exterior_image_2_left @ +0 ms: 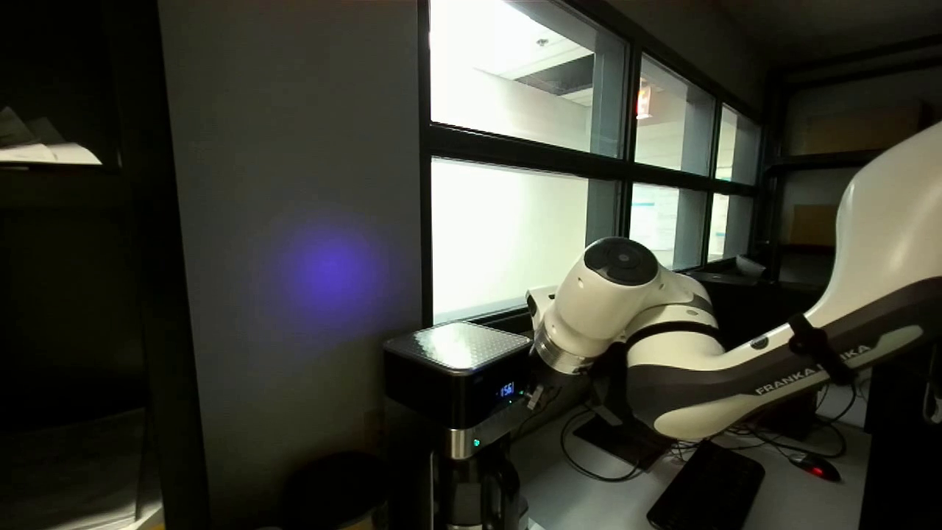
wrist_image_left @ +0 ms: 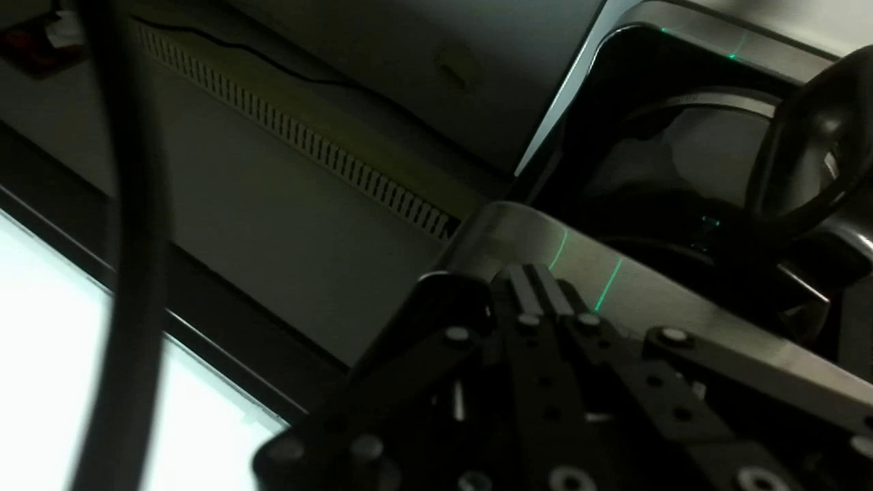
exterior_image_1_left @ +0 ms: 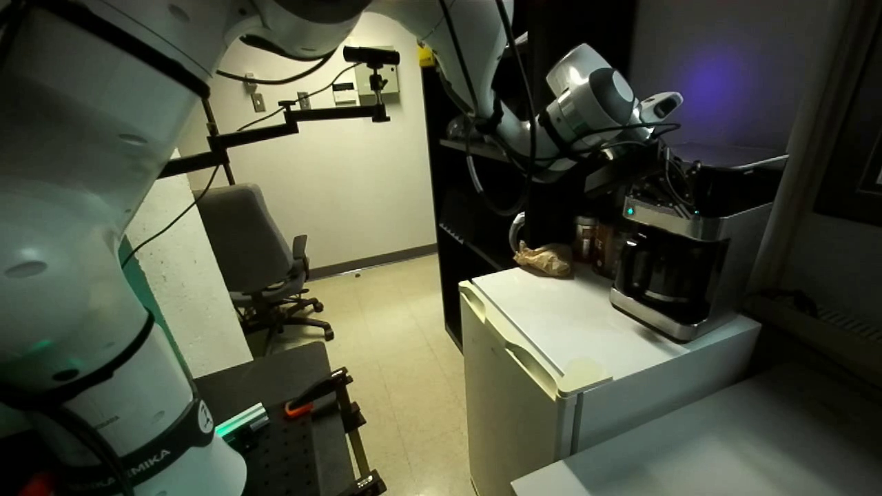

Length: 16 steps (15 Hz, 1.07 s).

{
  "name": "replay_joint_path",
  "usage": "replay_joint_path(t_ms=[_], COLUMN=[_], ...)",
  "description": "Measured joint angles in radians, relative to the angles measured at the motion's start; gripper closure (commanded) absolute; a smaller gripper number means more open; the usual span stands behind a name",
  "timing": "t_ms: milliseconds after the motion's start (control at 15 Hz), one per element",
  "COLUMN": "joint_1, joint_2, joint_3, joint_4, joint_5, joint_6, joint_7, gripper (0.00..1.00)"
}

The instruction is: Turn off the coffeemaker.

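Tool [wrist_image_left: 537, 276] by upright, tool-facing coffeemaker [exterior_image_2_left: 450, 405].

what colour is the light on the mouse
Red; the light shows best in an exterior view.

Coffeemaker [wrist_image_left: 682, 307] — cut off in wrist view, foreground cable [wrist_image_left: 143, 245] — blurred

Arm [exterior_image_2_left: 673, 346] glossy white, rounded, ringed with black bands [exterior_image_2_left: 673, 326]. Dark grey stripe [exterior_image_2_left: 684, 386] with pale FRANKA EMIKA lettering [exterior_image_2_left: 784, 380], black strap [exterior_image_2_left: 813, 346] partly over it. Round black cap [exterior_image_2_left: 622, 260], ridged silver ring [exterior_image_2_left: 563, 361]. Black cables [exterior_image_1_left: 531, 127] alongside. Fingers [wrist_image_left: 532, 354] black, pale-tipped; round silvery screws [wrist_image_left: 674, 334] nearby. Thick dark strand [wrist_image_left: 144, 225] in wrist view blurred, probably cable.
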Motion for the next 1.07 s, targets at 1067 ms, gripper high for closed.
replay_joint_path(t_ms=[1067], joint_1=[0.001], joint_2=[-0.066], joint_3=[0.094], joint_4=[-0.122], joint_5=[0.017], joint_6=[0.009], joint_7=[-0.047], gripper=[1.00])
